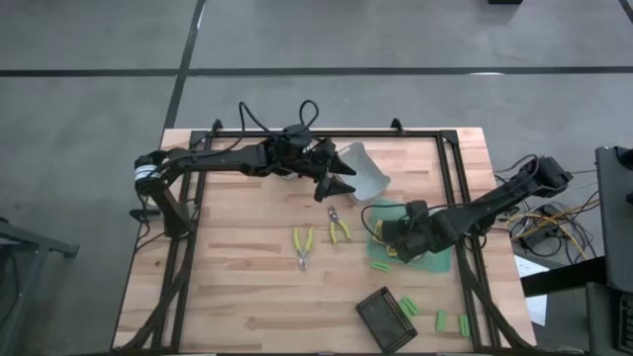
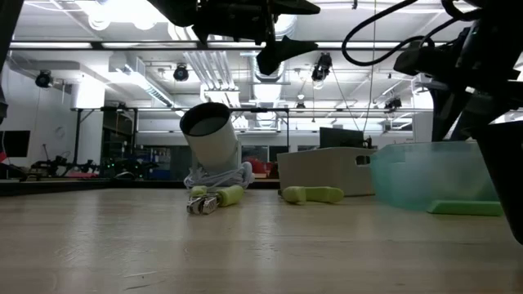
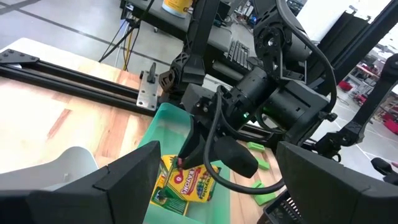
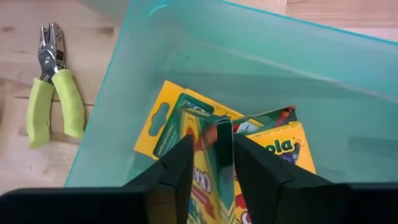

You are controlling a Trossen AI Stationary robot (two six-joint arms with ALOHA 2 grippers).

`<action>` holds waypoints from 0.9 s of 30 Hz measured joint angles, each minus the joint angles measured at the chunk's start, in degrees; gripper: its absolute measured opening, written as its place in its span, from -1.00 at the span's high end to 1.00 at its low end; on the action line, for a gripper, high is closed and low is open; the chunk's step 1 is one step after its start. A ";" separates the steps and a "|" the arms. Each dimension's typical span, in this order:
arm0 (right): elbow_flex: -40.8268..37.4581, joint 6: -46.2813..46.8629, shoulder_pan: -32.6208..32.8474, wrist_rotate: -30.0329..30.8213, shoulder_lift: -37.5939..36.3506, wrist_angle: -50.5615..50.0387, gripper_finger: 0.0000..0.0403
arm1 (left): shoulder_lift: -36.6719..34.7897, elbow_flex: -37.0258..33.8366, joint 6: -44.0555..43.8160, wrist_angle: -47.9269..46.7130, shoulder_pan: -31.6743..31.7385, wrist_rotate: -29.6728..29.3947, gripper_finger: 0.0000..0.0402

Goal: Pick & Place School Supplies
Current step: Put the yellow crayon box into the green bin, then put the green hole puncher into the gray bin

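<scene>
My right gripper is down inside the green bin, its two fingers standing either side of an upright yellow crayon pack; the pack sits edge-on between them, and I cannot tell whether the pads are pinching it or have just let go. Two more yellow packs lie flat on the bin floor beneath it, as the right wrist view confirms. My left gripper hangs spread wide and empty beside the grey bin, well above the table. Outside the green bin, two yellow-handled tools lie on the wood near the table's middle, and several small green blocks are scattered by the bin and near the dark tray. The risk I judge here: the pack stands on its narrow edge, so if I lift away with the fingers only part-open it may drag up with a pad, or topple and lean on the bin wall. A skewed withdrawal could also catch the bin rim and shift the whole bin across the table.
</scene>
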 joint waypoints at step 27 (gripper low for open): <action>9.11 -20.19 -0.13 6.94 -0.46 0.32 0.31 | 0.02 0.00 4.86 -16.12 0.11 1.01 -0.63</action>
